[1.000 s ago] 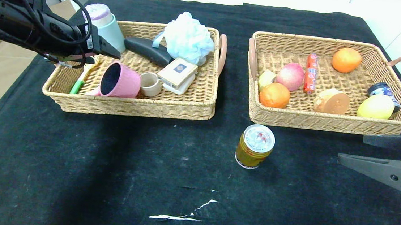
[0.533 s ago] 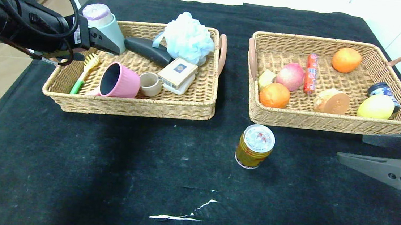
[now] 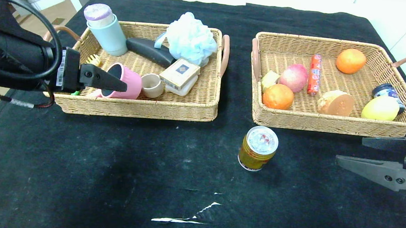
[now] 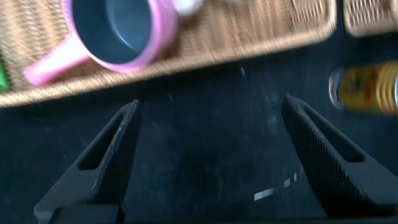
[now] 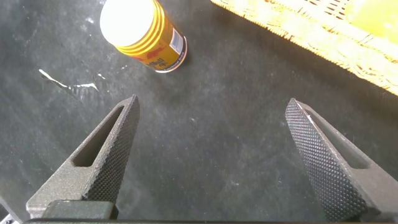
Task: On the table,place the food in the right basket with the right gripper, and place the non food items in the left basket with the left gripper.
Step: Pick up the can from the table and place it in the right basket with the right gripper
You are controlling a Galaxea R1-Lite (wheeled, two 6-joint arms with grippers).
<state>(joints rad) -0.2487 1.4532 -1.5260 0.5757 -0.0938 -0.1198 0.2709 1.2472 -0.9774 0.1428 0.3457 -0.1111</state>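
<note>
On the left, my left gripper (image 3: 117,84) hangs spread and empty at the near-left corner of the left basket (image 3: 174,108), where the pink saucepan (image 3: 123,82) and the cream card box (image 3: 179,74) already lie. The gold can (image 3: 258,148) is the only item I see on the table (image 3: 73,172), upright just near of the right basket (image 3: 334,123). It sits left of my right gripper (image 3: 350,152), which is wide open, empty and clearly the nearer arm. I judge nothing blocks a leftward reach; only the basket's near wall runs close beside it.
</note>
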